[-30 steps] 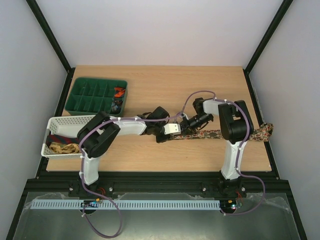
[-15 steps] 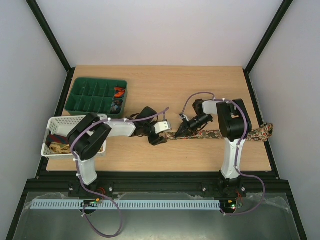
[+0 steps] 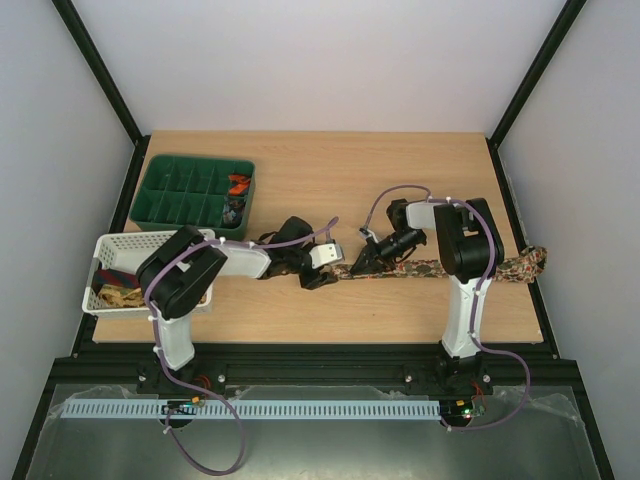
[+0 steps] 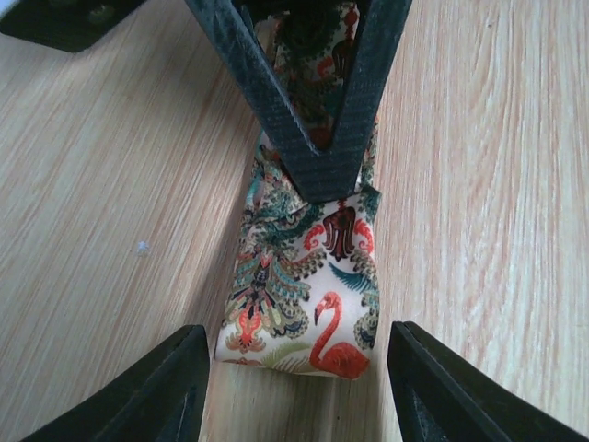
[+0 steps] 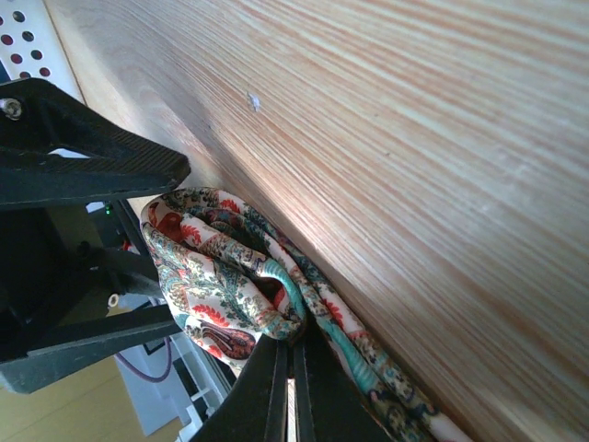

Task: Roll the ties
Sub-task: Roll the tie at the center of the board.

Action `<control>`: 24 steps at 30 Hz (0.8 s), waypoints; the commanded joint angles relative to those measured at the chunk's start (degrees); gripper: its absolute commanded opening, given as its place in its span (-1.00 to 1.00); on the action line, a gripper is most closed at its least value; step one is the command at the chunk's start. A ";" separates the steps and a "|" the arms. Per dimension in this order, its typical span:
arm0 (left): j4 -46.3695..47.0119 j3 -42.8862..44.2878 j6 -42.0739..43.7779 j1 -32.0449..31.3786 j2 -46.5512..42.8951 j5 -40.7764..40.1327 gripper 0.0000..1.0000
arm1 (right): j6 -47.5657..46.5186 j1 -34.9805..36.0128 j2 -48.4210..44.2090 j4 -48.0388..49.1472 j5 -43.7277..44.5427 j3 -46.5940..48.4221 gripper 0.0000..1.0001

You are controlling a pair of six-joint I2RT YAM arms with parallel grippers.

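Observation:
A floral-patterned tie (image 3: 415,268) lies as a long strip across the table, its right end (image 3: 530,265) hanging over the right edge. My right gripper (image 3: 362,262) is shut on the folded left end of the tie (image 5: 221,276), pinching the fold between its fingertips (image 5: 276,387). My left gripper (image 3: 322,268) is open and empty. In the left wrist view the tie's folded end (image 4: 304,313) lies on the wood between my open fingers (image 4: 166,396), apart from both. The right gripper's black fingers (image 4: 317,138) press on the tie just beyond.
A green divided tray (image 3: 196,190) with small items stands at the back left. A white basket (image 3: 130,238) at the left edge holds a gold-patterned tie (image 3: 120,297) and a dark one. Black frame posts line both sides.
My left gripper drew back to the left, away from the right gripper. My right gripper moved a little left and down with the tie's end.

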 commanded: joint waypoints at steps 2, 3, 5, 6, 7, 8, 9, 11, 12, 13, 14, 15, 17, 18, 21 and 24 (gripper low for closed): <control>0.96 0.42 5.27 -0.25 1.84 1.61 0.06 | -0.99 -0.34 2.09 0.25 10.93 -2.08 -0.97; 0.48 0.38 6.14 -0.25 1.68 2.00 0.00 | -0.95 -0.36 2.07 0.29 10.98 -2.09 -0.97; -0.11 0.35 7.10 -0.32 1.05 2.76 -0.10 | -0.92 -0.36 2.09 0.44 11.14 -2.10 -0.97; -0.17 0.39 6.94 -0.34 0.50 3.16 -0.13 | -0.97 -0.37 2.14 0.49 11.16 -2.11 -0.97; -0.12 0.56 6.41 -0.42 0.06 3.60 -0.15 | -1.00 -0.36 2.19 0.48 11.19 -2.12 -0.97; 0.07 1.04 5.69 -0.63 -0.41 4.07 -0.16 | -1.01 -0.34 2.25 0.55 11.17 -2.08 -0.97; 0.17 1.53 4.98 -0.92 -0.73 4.42 -0.17 | -0.97 -0.36 2.32 0.64 11.02 -2.18 -0.97; 0.68 2.55 3.51 -1.75 -0.78 4.16 -0.18 | -0.86 -0.38 2.45 0.82 10.83 -2.16 -0.97; 0.94 3.07 2.96 -2.16 -0.58 3.93 -0.18 | -0.77 -0.33 2.60 0.88 10.75 -2.19 -0.97; 1.28 3.52 2.34 -2.52 -0.20 3.78 -0.18 | -0.68 -0.38 2.69 0.93 10.70 -2.13 -0.97; 1.68 4.04 1.67 -2.80 0.25 3.65 -0.19 | -0.66 -0.36 2.64 0.92 10.51 -2.12 -0.97; 2.13 4.42 0.84 -2.94 0.63 3.42 -0.19 | -0.66 -0.30 2.70 0.93 10.50 -2.08 -0.97; 3.35 5.08 -0.66 -3.19 1.36 2.84 -0.19 | -0.74 -0.37 2.64 0.85 10.42 -2.21 -0.97; 3.65 5.42 -1.08 -3.23 1.87 2.56 -0.19 | -0.81 -0.34 2.56 0.78 10.34 -2.24 -0.97; 3.84 6.54 -1.28 -3.41 3.57 1.80 -0.19 | -0.92 -0.31 2.51 0.67 10.18 -2.33 -0.97; 3.76 7.41 -0.92 -3.56 5.34 1.34 -0.20 | -0.93 -0.37 2.63 0.51 9.93 -2.14 -0.97</control>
